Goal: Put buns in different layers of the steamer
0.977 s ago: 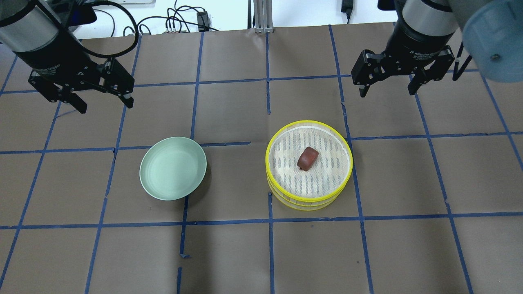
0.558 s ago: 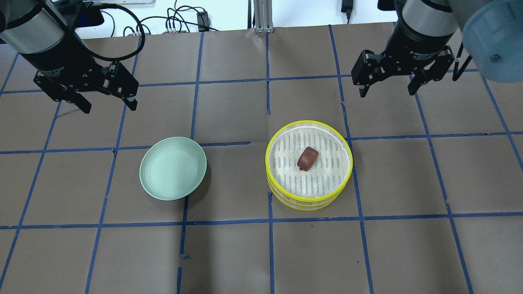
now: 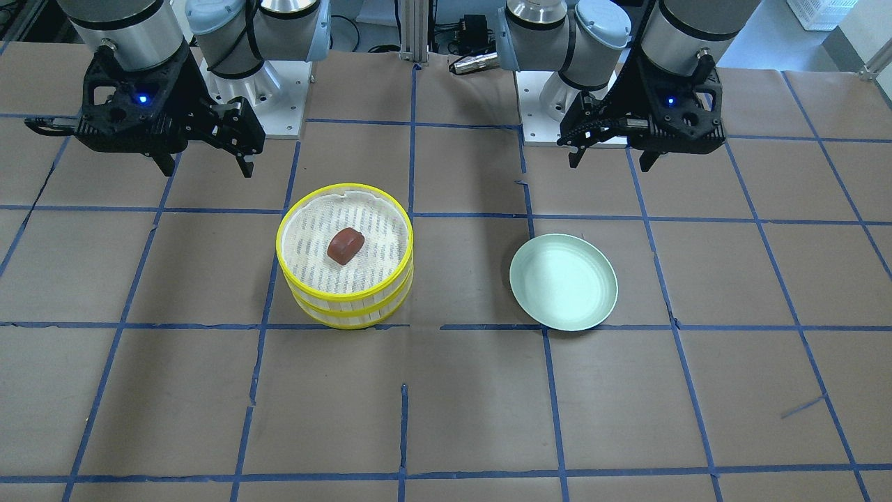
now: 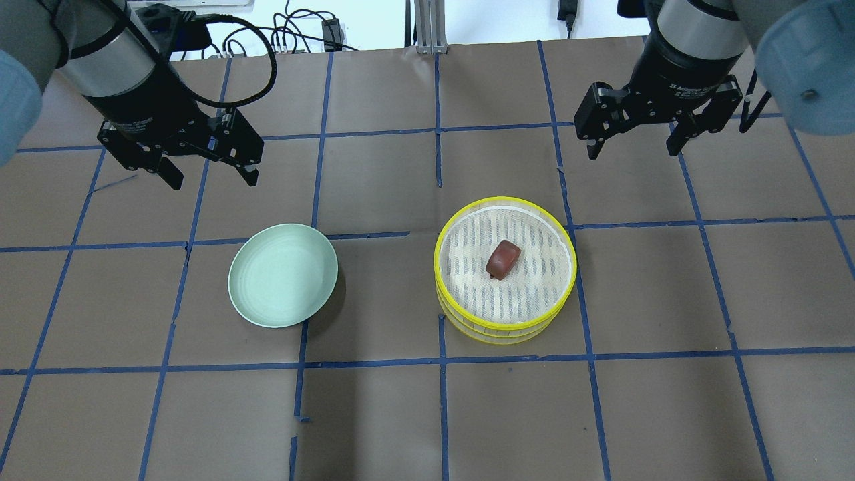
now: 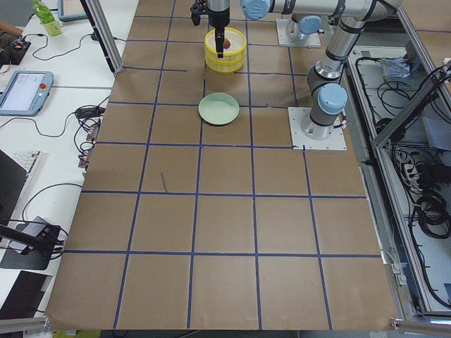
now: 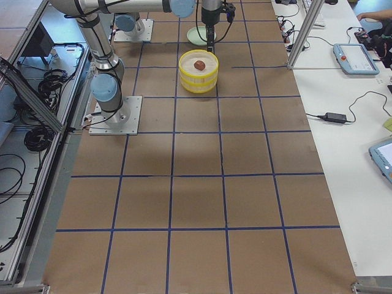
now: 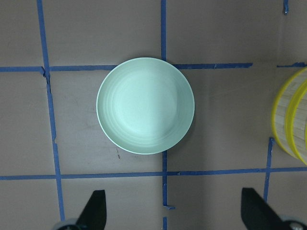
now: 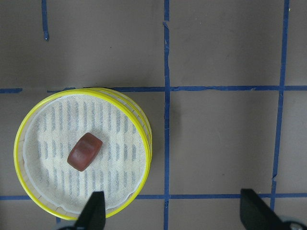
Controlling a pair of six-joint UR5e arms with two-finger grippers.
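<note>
The steamer (image 4: 467, 322) stands with its two yellow-rimmed tiers stacked; it also shows in the front view (image 3: 344, 314) and the right wrist view (image 8: 144, 139). The reddish-brown bun (image 4: 503, 259) lies on the striped liner of the top tier, seen too in the front view (image 3: 345, 245) and right wrist view (image 8: 85, 152). The cream-white bun is hidden. My left gripper (image 4: 208, 175) is open and empty, high behind the plate. My right gripper (image 4: 630, 149) is open and empty, behind and right of the steamer.
A pale green plate (image 4: 283, 274) lies empty left of the steamer, also in the left wrist view (image 7: 145, 105) and front view (image 3: 563, 281). Brown paper with blue tape lines covers the table. Cables lie beyond the far edge.
My left gripper has moved to the right and slightly toward the plate. The right gripper, steamer and bun have not moved.
</note>
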